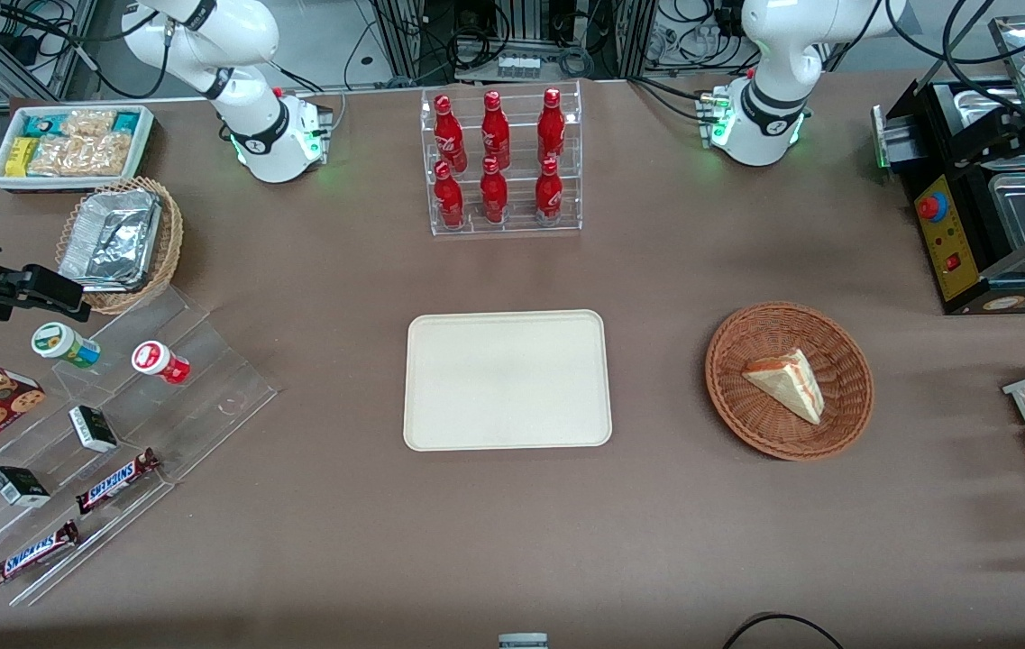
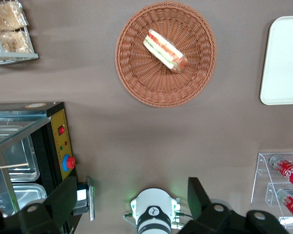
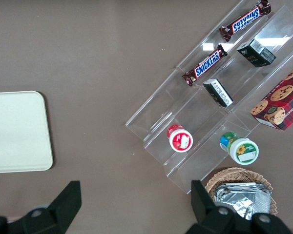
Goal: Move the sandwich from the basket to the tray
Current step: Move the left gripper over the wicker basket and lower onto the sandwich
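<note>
Reddish-brown wicker forms the basket (image 1: 789, 380), which stands well apart from the cream tray (image 1: 507, 379), toward the working arm's end of the table. The sandwich (image 1: 787, 384) lies on its side in the basket, filling edge exposed (image 2: 166, 50).

The gripper (image 2: 132, 204) hangs high above the table, near the working arm's base, with its fingers (image 2: 198, 195) spread wide and nothing between them.

Risks:
- The wedge is soft; a hard pinch is likely to crush the bread or squeeze out the filling.
- Its sloped faces may let it slip or rotate in the grasp.
- A low descent may catch the woven rim and drag the basket.

Limits of view: the front view shows only part of the gripper. The sandwich's underside is hidden. Whether it is wrapped cannot be determined.
</note>
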You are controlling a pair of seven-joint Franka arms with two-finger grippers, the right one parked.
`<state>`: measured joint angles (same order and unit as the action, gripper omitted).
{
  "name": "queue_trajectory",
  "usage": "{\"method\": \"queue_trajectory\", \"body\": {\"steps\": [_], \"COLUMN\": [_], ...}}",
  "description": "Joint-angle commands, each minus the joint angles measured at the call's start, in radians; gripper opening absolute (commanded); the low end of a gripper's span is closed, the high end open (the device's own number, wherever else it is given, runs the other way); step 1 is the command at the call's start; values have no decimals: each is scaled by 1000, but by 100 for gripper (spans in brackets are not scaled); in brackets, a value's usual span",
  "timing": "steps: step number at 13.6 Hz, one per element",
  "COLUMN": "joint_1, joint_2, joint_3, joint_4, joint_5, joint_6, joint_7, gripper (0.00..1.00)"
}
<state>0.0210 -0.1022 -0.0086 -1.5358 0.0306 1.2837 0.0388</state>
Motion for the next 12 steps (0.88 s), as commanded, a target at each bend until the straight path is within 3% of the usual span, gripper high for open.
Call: {"method": "queue_trajectory", "body": {"steps": [1, 5, 12], "joint_1": [-4, -6, -35], "joint_2": [7, 81, 263], "joint_3": [2, -2, -31], "joint_4": [2, -12, -47], "joint_5": [24, 37, 34], "joint_6": [22, 95, 281], "joint_7": [-7, -49, -448], "gripper": [100, 100, 100]}}
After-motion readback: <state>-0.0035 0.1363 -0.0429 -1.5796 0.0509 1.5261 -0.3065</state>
